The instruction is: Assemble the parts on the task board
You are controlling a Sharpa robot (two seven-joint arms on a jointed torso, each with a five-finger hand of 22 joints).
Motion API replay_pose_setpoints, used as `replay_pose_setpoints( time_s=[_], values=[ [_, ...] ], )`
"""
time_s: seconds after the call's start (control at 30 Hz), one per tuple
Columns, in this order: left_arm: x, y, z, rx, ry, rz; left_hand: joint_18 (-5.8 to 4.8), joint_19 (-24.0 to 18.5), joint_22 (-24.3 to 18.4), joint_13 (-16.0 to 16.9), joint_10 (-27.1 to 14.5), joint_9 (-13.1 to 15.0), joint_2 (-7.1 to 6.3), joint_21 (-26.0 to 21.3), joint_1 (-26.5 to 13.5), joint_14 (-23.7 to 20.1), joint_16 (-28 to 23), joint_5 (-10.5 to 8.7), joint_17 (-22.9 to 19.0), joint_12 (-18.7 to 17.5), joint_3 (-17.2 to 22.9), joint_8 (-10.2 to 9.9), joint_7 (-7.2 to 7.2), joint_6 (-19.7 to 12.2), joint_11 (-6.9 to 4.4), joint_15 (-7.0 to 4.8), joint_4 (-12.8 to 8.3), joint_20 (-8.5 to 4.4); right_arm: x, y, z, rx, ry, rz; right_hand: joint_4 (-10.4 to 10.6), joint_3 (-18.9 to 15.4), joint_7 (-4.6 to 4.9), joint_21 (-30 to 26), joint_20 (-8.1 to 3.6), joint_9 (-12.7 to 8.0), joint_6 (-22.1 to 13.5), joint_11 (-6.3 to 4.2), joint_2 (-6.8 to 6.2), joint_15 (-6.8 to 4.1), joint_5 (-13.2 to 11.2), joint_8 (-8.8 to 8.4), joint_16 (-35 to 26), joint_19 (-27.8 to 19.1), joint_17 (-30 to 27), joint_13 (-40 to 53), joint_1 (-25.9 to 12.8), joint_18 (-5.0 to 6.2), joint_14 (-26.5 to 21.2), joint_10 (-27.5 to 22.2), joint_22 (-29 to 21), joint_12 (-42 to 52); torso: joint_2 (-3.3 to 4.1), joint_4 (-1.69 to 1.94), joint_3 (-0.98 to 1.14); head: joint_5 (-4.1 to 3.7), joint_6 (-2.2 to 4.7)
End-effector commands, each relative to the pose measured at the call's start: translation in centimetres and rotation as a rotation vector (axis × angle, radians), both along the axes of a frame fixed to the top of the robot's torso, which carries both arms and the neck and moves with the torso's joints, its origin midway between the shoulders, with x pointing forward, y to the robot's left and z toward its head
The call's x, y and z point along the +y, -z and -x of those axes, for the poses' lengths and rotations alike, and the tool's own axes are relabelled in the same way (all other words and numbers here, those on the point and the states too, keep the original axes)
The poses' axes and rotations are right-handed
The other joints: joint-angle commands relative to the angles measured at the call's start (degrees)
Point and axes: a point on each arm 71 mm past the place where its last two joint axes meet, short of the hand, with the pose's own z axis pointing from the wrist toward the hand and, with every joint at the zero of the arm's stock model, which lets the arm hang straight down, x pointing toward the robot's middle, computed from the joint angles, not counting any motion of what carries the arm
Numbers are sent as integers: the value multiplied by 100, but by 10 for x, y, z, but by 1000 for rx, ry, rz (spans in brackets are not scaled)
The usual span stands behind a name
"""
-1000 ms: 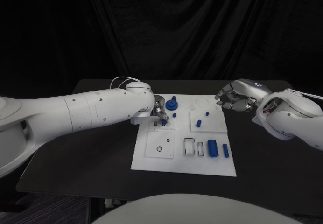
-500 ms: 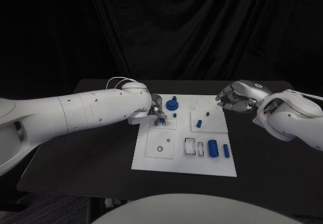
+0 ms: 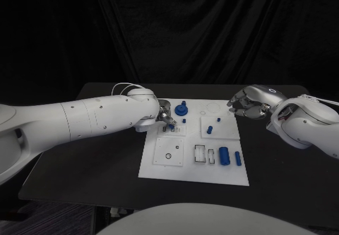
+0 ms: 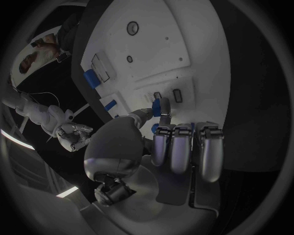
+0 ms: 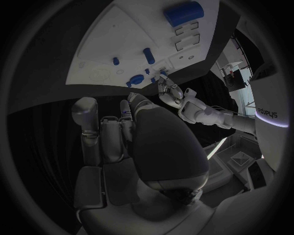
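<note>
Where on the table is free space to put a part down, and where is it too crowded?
Bare black table lies left of the task board, below the left arm, and in front of the board's near edge. The strip right of the board is narrow, under the right hand. The board's far left corner is crowded: the left hand holds a small blue part there.

The right hand (image 5: 132, 142) fills the middle, its fingers curled in together and holding nothing that I can see. Beyond the fingers lies the white task board (image 5: 122, 44) on the black table (image 5: 36, 58). On the board there is a large blue cylinder (image 5: 183, 12), a small blue peg (image 5: 148, 55), a smaller blue peg (image 5: 115, 61) and a round blue part (image 5: 135, 80). The left hand (image 5: 171, 92) is at the board's edge, just beside a small blue piece (image 5: 163, 73); it perhaps pinches it.
</note>
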Motion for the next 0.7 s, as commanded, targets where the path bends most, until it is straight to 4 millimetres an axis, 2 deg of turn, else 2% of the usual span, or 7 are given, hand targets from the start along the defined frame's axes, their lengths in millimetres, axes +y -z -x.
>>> replay_pose_setpoints(
  time_s=[0.03,0.23,0.43,0.7],
  values=[
    [-2,0,1,-10,5,16,-80,603,1509,1501,605,11,14,-20,-89,606,15,-40,1508,-2,53,-48,19,14,-19,-24,-7,-38,-2,2,0,14,23,10,-4,44,1,-38,-3,6,27,13,50,16,17,5,-28,-39,166,149,-24,12,-41,-43,544,-28,-1,-4,5,17,1],
    [-2,4,2,-8,1,19,-80,603,1509,1501,605,16,20,-20,-111,606,15,-62,1508,-2,71,-63,21,16,-16,-22,-3,-35,-3,2,0,18,25,13,-3,49,0,-48,-2,7,35,13,51,16,16,5,-36,-44,158,142,-27,13,-47,-53,542,-32,-5,-12,17,54,1],
    [0,6,3,-9,-3,24,-80,603,1509,1501,605,18,25,-20,-115,606,15,-68,1508,-2,81,-67,21,18,-16,-21,-3,-34,-4,2,0,23,28,15,-3,49,0,-48,-2,7,35,13,51,16,16,5,-36,-44,158,142,-27,13,-47,-53,542,-32,-2,-19,11,66,1],
    [1,7,6,-10,1,37,-80,603,1509,1501,605,22,30,-20,-121,606,15,-78,1508,-2,96,-77,22,16,-15,-20,-6,-33,-4,3,0,28,30,18,-3,51,0,-59,-2,7,39,13,53,16,16,5,-40,-49,154,140,-29,15,-50,-55,539,-33,0,-8,4,76,1]
  ],
)
